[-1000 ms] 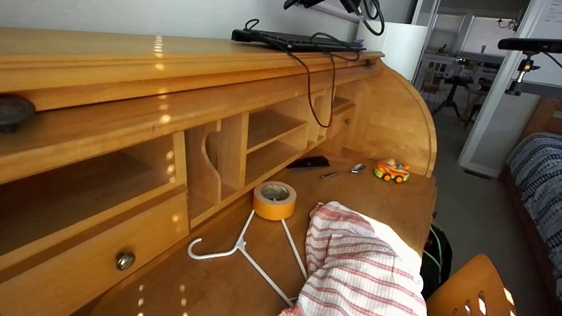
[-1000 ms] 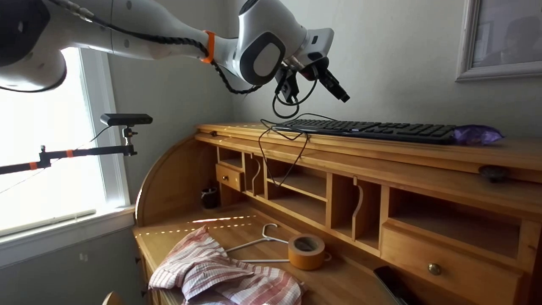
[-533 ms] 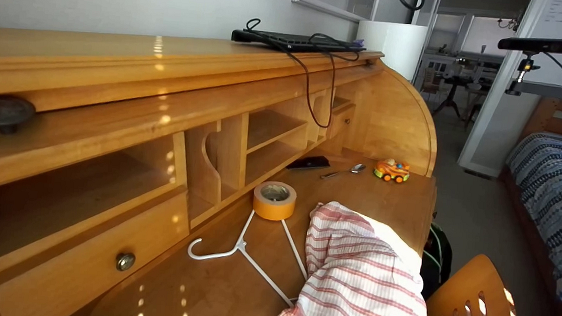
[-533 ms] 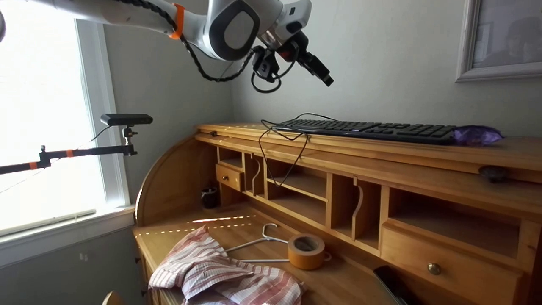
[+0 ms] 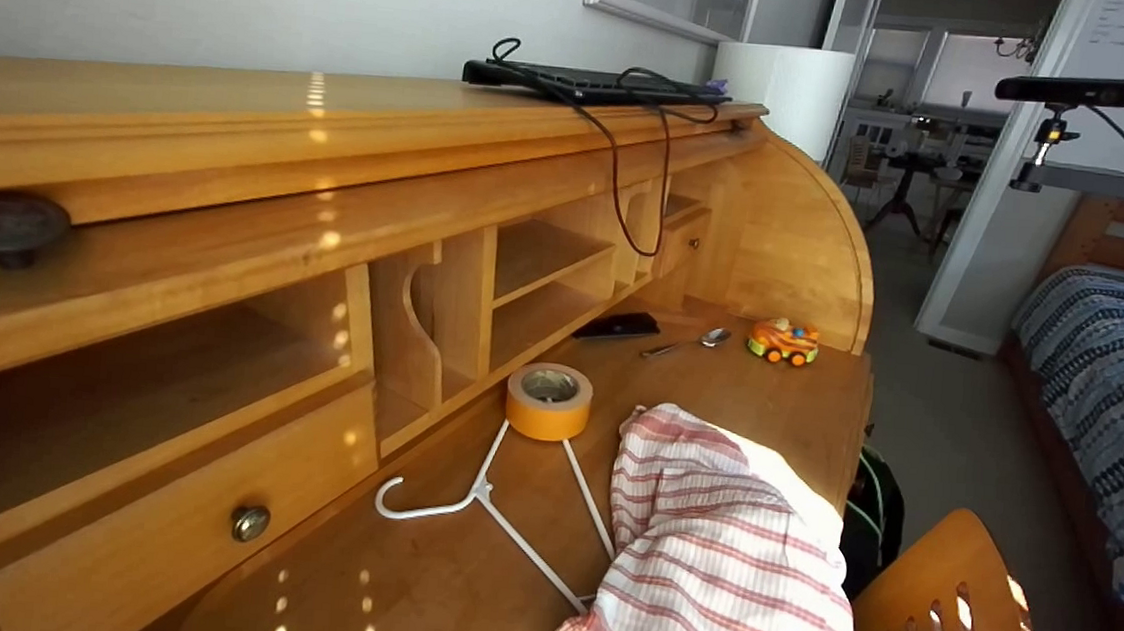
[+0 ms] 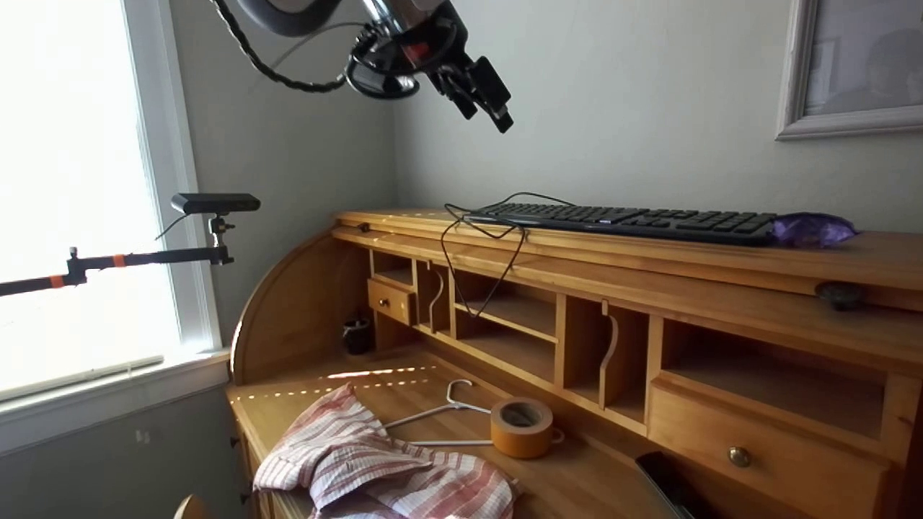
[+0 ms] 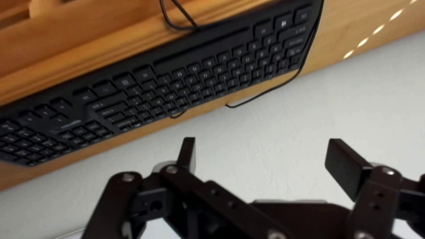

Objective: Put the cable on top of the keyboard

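Gripper (image 6: 487,119) up in the top centre of an exterior view, fingers wide apart, cable (image 6: 446,264) well below, mid-frame!

The fingers (image 7: 347,169) are black with silvery screws (image 7: 128,177), the wrist (image 6: 396,14) shiny metal, the lead (image 6: 311,87) black and rope-like.

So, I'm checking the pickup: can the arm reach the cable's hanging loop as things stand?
Probably yes, though reach isn't certain: the gripper is open, and the cable dangles in a loop over the edge of the desk with nothing visible blocking it.
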Robot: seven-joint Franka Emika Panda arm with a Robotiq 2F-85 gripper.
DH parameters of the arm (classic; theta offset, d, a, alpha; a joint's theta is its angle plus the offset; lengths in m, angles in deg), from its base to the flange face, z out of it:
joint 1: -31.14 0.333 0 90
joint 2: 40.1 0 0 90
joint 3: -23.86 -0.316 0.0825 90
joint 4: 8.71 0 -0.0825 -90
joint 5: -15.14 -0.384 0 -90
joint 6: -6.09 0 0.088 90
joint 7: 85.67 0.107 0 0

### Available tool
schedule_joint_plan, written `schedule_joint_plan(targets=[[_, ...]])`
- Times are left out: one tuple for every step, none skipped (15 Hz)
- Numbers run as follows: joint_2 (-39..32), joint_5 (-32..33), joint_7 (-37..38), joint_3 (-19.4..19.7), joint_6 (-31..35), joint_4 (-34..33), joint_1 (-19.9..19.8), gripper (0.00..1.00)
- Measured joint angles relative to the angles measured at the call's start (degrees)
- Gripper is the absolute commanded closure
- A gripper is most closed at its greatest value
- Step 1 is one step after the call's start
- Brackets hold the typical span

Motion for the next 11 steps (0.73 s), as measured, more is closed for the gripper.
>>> schedule_joint_plan(targets=[[2.57, -0.02, -1.61, 0.20, -2.80, 2.32, -0.74, 0.00], [4.93, -0.02, -3.04, 0.32, -5.69, 4.31, -1.66, 0.00], [7.04, 0.10, -4.46, 0.63, -8.73, 5.97, -2.43, 0.00], [8.82, 0.28, -5.56, 1.09, -11.59, 7.27, -3.04, 0.00], [10.30, 0.51, -6.48, 1.64, -14.61, 8.19, -3.58, 0.00], [11.48, 0.77, -7.41, 2.26, -17.60, 8.79, -4.00, 0.00], [12.29, 1.13, -8.12, 2.86, -20.34, 9.18, -4.38, 0.00], [12.75, 1.56, -8.57, 3.34, -22.93, 9.34, -4.76, 0.00], [12.93, 2.00, -8.80, 3.69, -24.81, 9.45, -5.11, 0.00], [12.93, 2.29, -8.97, 3.88, -25.68, 9.62, -5.35, 0.00], [12.93, 2.46, -9.04, 3.93, -25.88, 9.87, -5.44, 0.00]])
